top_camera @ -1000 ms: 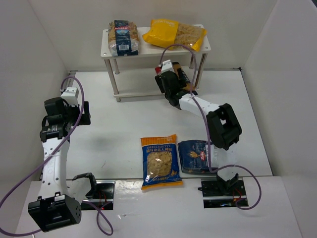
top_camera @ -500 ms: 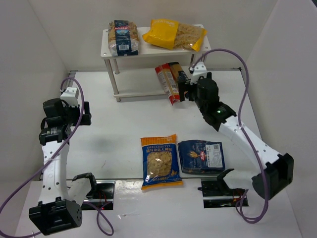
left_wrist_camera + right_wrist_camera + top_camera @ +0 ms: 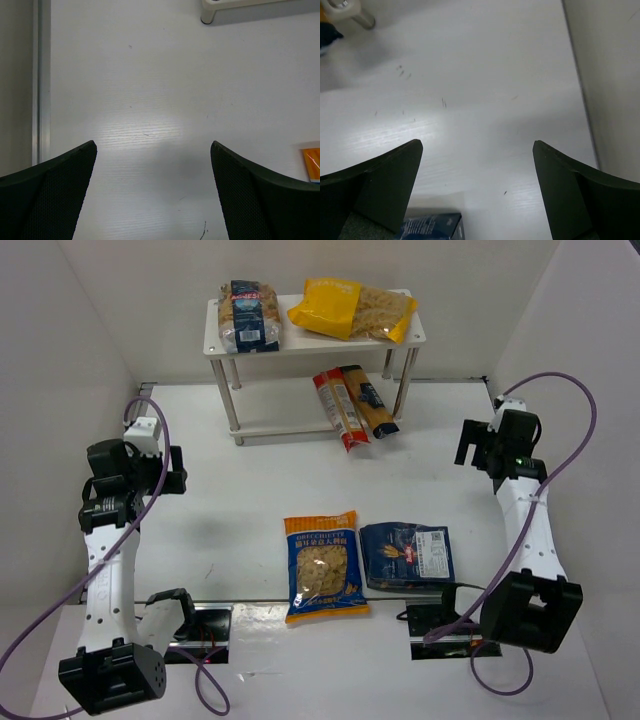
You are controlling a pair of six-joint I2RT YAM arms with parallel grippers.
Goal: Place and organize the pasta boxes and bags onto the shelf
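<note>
I am watching the shelf carrying the big yellow bag flat, probably for steadiness; the blue-and-orange bag is lying on the table, unshelved; the spaghetti packets are overhanging the lower tier; left gripper and right gripper are both gaping, empty.

1. Shelf, twelve o'clock: white boards, silvery legs.
2. Left bag on it: dark blue, with a clear window showing pale pasta.
3. Right bag: yellow, tan pasta showing.
4. One o'clock: red packet, yellow packet.
5. Six o'clock: blue-and-orange bag; dark blue bag with a white label.
6. Table: white.
</note>
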